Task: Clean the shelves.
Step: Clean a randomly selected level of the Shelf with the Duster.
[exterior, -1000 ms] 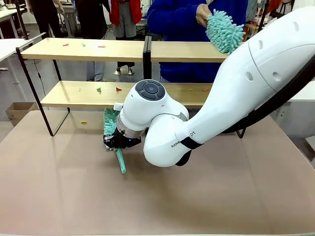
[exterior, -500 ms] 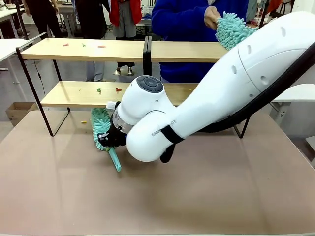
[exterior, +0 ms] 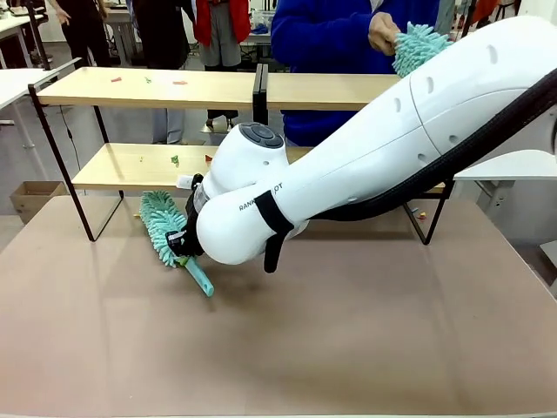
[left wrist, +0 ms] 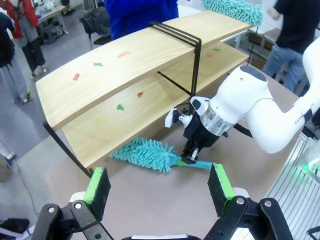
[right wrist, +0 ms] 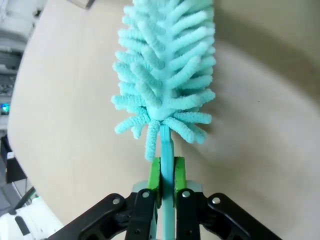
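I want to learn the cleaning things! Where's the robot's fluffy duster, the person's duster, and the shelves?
robot's duster (exterior: pixel 159 225): front view, on its fluffy teal head.
person's duster (exterior: pixel 418 45): front view, on its fluffy head.
shelves (exterior: pixel 87 87): front view, on the top board's left half.

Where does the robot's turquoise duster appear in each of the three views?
Front: duster left of centre, in front of the lower shelf.
Left wrist: duster at centre, below the lower shelf's edge.
Right wrist: duster upper middle, head pointing up.
Shared landmark: the right gripper shut on its handle.
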`<state>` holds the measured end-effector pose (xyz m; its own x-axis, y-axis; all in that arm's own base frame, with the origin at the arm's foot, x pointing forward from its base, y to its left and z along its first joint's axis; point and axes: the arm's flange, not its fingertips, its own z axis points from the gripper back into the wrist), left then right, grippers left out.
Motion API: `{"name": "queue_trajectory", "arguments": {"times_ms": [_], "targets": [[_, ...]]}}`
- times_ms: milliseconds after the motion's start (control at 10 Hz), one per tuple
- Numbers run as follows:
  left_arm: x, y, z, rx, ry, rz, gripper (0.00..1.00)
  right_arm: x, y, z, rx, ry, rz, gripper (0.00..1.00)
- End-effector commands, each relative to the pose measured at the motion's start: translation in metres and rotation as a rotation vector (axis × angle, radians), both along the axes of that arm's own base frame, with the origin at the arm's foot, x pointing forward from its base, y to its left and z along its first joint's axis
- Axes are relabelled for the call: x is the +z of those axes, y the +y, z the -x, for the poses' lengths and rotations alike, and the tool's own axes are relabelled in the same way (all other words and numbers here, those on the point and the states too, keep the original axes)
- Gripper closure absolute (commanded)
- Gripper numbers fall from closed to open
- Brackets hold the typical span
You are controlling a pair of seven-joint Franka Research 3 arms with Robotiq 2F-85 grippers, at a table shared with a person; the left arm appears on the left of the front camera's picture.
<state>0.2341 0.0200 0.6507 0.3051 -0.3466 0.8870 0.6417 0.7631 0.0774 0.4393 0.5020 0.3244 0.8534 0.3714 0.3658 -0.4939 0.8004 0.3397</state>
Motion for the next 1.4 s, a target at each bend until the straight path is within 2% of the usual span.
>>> {"name": "queue_trajectory", "arguments": {"times_ms": [0, 200, 600, 900, 1000, 1100, 1200, 1300], "targets": [[0.0, 0.0, -0.001, -0.003, 0.001, 0.003, 0.0, 0.008, -0.011, -0.002, 0.159, 0.024, 0.02, 0.88], [0.0, 0.0, -0.001, -0.003, 0.001, 0.003, 0.0, 0.012, -0.022, 0.0, 0.293, 0.042, 0.047, 0.88], [0.0, 0.0, -0.001, -0.003, 0.001, 0.003, 0.0, 0.022, -0.049, 0.016, 0.652, 0.061, 0.065, 0.88], [0.0, 0.0, -0.001, -0.003, 0.001, 0.003, 0.0, 0.032, -0.076, 0.032, 0.997, 0.148, -0.058, 0.88], [0.0, 0.0, -0.001, -0.003, 0.001, 0.003, 0.0, 0.034, -0.084, 0.038, 1.068, 0.153, -0.088, 0.88], [0.0, 0.0, -0.001, -0.003, 0.001, 0.003, 0.0, 0.041, -0.093, 0.04, 1.053, 0.114, -0.167, 0.88], [0.0, 0.0, -0.001, -0.003, 0.001, 0.003, 0.0, 0.048, -0.103, 0.041, 0.959, 0.039, -0.228, 0.88], [0.0, 0.0, -0.001, -0.003, 0.001, 0.003, 0.0, 0.052, -0.11, 0.044, 0.919, 0.0, -0.244, 0.88]]}}
